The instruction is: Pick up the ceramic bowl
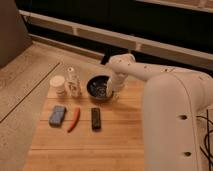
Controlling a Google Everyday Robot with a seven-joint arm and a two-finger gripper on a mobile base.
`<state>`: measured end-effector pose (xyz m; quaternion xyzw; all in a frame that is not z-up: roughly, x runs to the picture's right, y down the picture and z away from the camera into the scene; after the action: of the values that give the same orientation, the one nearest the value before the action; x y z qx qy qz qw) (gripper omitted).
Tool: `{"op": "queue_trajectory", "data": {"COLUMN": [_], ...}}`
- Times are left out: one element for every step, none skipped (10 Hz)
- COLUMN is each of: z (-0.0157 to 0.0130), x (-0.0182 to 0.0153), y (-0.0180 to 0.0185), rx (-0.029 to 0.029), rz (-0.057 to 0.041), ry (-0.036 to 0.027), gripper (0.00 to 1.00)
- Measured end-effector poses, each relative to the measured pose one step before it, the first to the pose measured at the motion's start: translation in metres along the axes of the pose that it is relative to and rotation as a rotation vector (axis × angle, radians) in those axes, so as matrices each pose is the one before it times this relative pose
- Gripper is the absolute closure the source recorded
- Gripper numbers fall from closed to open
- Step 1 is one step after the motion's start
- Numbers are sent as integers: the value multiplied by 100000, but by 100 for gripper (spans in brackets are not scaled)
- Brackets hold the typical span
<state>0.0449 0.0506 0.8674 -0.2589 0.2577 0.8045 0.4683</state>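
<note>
The ceramic bowl [100,87] is sitting near the middle of the frame, on the far part of the wooden table [120,140]. The gripper [114,86] is reaching down at the bowl's right rim. I cannot tell what it is doing there. Left of the bowl, a clear bottle [73,82] and a white cup [58,85] are standing side by side. Lower down, a blue sponge [57,115], a red chili [74,119] and a dark bar [96,118] are lying in a row.
</note>
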Motion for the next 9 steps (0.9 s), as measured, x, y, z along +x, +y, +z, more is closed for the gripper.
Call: {"op": "queue_trajectory", "data": {"z": [-397, -1259, -1718, -1767, -1347, -2543, -1098, -665, -158], "x": [-114, -404, -426, -509, -291, -145, 101, 368, 136], "y": [-198, -6, 100, -55, -74, -111, 47, 69, 125], "rx": [-204, -1478, -1483, -670, -559, -1378, -484, -298, -53], "rz": [390, 1189, 70, -608, -329, -990, -784, -443, -523], "ry": [-867, -3062, -3960, -4907, -3384, -5956, -2464, -1057, -385], "gripper": [99, 100, 100, 100, 100, 100, 100, 100, 100]}}
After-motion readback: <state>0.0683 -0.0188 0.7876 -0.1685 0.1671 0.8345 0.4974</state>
